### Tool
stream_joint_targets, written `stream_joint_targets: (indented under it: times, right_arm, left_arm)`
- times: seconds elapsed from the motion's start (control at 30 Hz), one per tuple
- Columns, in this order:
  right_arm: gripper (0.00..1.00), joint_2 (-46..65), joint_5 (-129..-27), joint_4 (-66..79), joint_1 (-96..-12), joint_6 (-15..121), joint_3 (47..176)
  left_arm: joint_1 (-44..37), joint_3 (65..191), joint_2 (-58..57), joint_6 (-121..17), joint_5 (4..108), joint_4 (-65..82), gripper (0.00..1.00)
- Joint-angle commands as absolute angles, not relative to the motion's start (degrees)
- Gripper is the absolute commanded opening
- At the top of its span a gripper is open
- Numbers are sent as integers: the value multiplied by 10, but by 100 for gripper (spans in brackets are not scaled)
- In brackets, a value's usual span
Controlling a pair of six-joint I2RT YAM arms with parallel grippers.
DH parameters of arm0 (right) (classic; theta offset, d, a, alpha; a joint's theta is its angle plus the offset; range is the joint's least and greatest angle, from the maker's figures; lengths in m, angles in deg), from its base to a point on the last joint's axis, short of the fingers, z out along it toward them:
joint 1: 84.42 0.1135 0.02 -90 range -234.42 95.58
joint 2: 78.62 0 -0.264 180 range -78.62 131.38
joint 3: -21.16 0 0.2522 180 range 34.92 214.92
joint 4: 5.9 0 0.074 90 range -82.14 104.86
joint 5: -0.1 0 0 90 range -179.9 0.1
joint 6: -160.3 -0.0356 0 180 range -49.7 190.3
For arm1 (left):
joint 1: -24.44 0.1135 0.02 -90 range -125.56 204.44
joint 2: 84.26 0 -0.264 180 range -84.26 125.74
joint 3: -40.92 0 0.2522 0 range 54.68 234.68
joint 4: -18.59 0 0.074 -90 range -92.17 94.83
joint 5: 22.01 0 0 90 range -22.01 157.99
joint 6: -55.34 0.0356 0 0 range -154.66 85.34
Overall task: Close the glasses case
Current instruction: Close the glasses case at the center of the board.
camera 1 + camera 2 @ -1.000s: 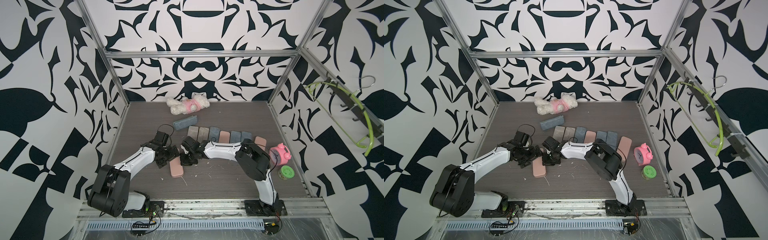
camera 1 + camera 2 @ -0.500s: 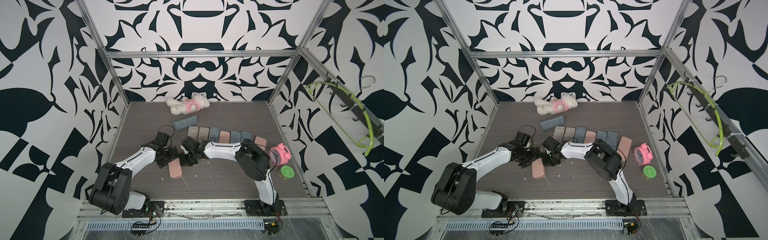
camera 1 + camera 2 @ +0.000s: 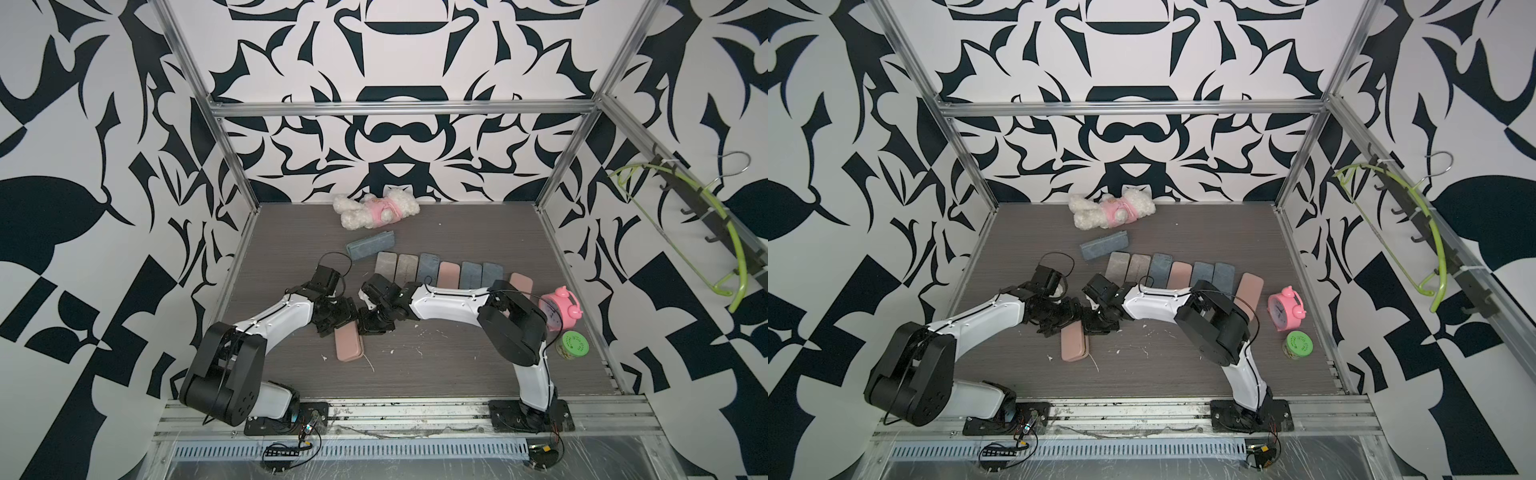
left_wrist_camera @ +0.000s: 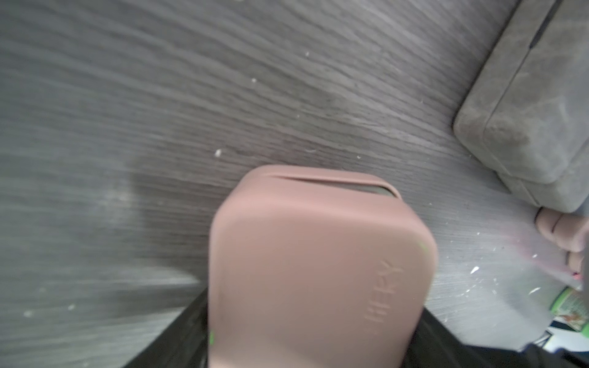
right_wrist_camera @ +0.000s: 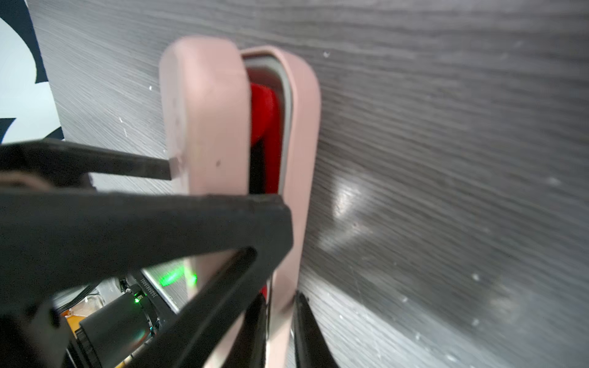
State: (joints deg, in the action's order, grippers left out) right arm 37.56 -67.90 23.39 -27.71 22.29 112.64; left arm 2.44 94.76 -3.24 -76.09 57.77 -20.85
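On the worktop (image 3: 457, 374), low and centre in both top views, the pink glasses case (image 3: 349, 345) lay ajar. The left gripper (image 5: 228, 186) spanned it wide, pressing lid towards base. The right gripper (image 5: 280, 296), nearly closed, straddled the base rim, possibly pinching it. The closing step seemed under way, and the next move called for squeezing until the lid seated.

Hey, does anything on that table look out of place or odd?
The pink glasses case is ajar, something red showing in the gap. One blue-grey case lies askew behind the neat row. White specks litter the table.
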Motion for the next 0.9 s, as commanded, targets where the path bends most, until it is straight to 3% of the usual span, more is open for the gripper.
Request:
stream_joint_targets:
  times: [0.0, 0.7, 0.87]
  right_arm:
    - [20, 343, -654, 202, -271, 224, 1130]
    - [24, 276, -644, 192, -304, 219, 1061]
    - [24, 257, -650, 200, -317, 223, 1038]
  left_arm:
    - [20, 944, -18, -748, 573, -232, 75]
    - [21, 951, -17, -710, 606, -261, 73]
    - [20, 950, -29, -710, 592, -256, 89]
